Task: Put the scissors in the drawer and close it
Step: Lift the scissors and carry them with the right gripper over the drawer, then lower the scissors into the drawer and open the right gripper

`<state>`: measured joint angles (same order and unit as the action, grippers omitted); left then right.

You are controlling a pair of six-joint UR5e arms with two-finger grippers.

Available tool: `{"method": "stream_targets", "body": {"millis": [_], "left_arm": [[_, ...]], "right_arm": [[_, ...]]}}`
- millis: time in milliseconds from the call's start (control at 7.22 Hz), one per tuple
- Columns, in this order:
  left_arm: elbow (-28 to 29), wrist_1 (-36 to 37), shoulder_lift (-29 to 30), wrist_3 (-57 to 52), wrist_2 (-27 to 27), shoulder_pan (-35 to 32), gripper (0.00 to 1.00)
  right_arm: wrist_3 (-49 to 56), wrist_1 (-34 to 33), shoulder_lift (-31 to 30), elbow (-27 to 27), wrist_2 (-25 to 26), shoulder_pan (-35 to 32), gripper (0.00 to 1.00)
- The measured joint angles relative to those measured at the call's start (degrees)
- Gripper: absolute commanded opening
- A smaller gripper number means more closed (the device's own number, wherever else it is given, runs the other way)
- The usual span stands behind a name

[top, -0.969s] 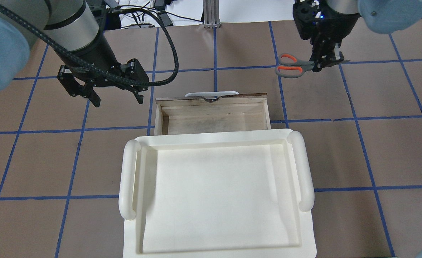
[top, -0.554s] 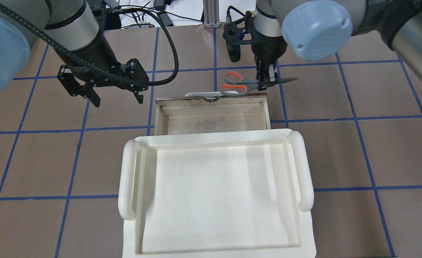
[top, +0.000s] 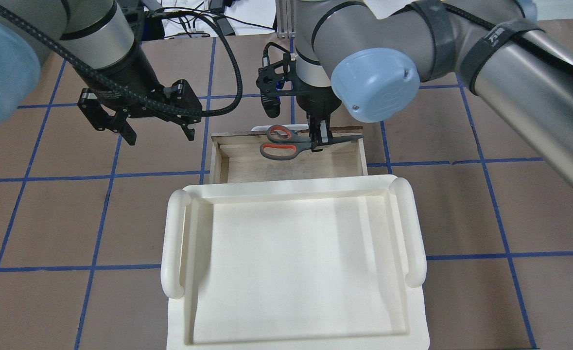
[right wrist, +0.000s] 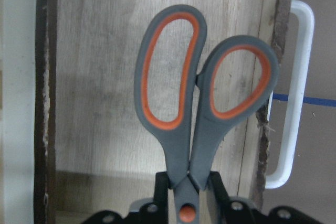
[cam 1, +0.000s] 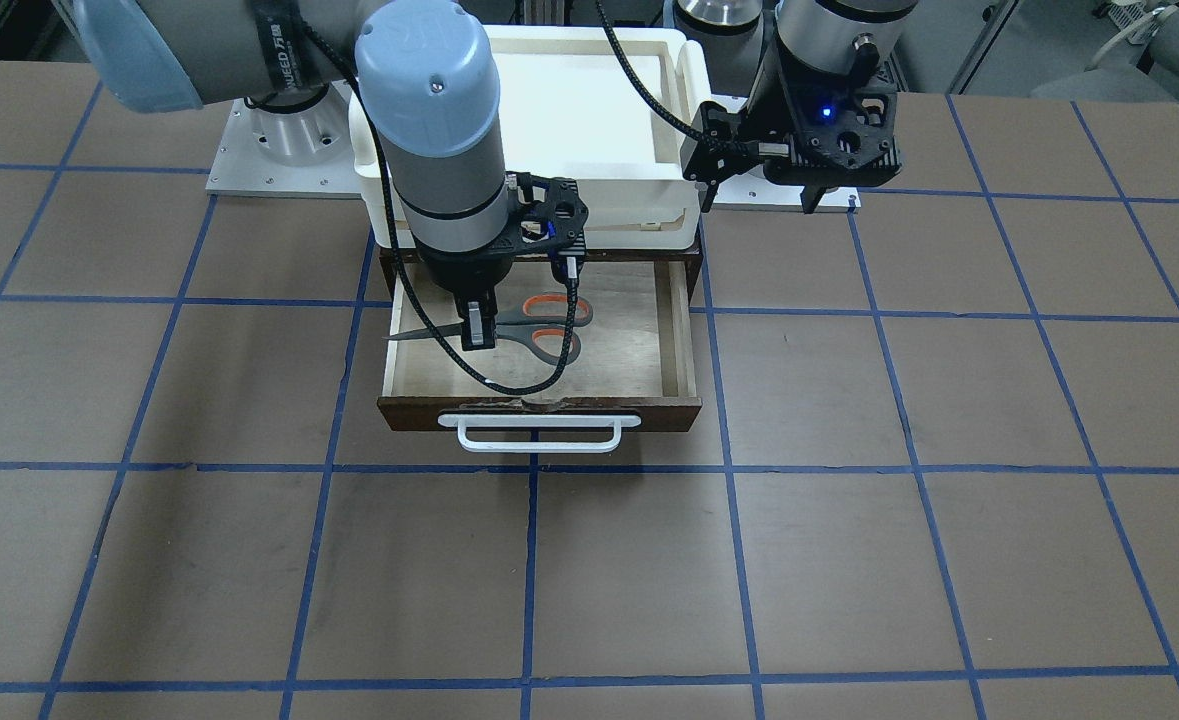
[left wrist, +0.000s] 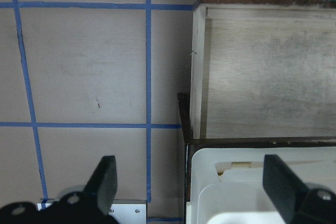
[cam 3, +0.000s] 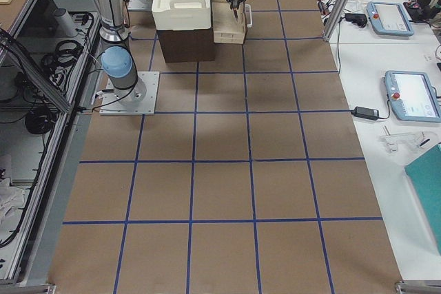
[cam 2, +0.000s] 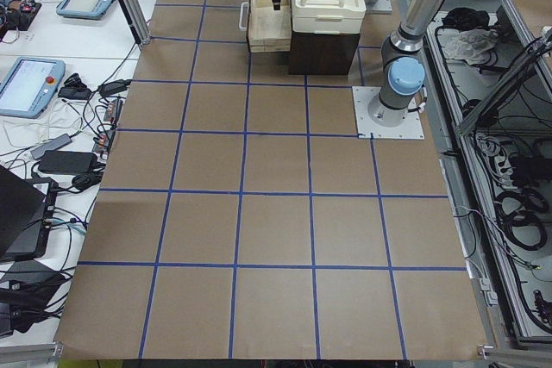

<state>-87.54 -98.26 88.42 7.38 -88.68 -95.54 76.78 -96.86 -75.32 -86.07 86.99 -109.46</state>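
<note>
Over brown, blue-taped tabletop (top: 461, 204), your right gripper (top: 318, 141) clamps the grey, orange-lined scissors (top: 293, 147) above the open plywood drawer (top: 247, 167). Nudge the blade tip inside its wall before releasing. Left gripper (top: 159, 136) hangs spread.

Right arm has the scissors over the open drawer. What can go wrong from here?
1. The scissors hang crosswise in the right gripper, and the blade tip looks level with the drawer side wall. On release it may land on the rim and sit propped.
2. In the right wrist view one loop overlaps the dark front, so they may catch there too.
3. Propped scissors would likely jam at the opening under the white tray when closing.
</note>
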Motion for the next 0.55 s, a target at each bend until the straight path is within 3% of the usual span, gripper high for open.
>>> {"method": "stream_targets", "body": {"millis": [554], "left_arm": [[0.1, 0.0, 0.0, 0.0, 0.0, 0.0, 1.0]], "right_arm": [[-3.5, -2.9, 2.6, -0.5, -0.6, -3.8, 0.0]]}}
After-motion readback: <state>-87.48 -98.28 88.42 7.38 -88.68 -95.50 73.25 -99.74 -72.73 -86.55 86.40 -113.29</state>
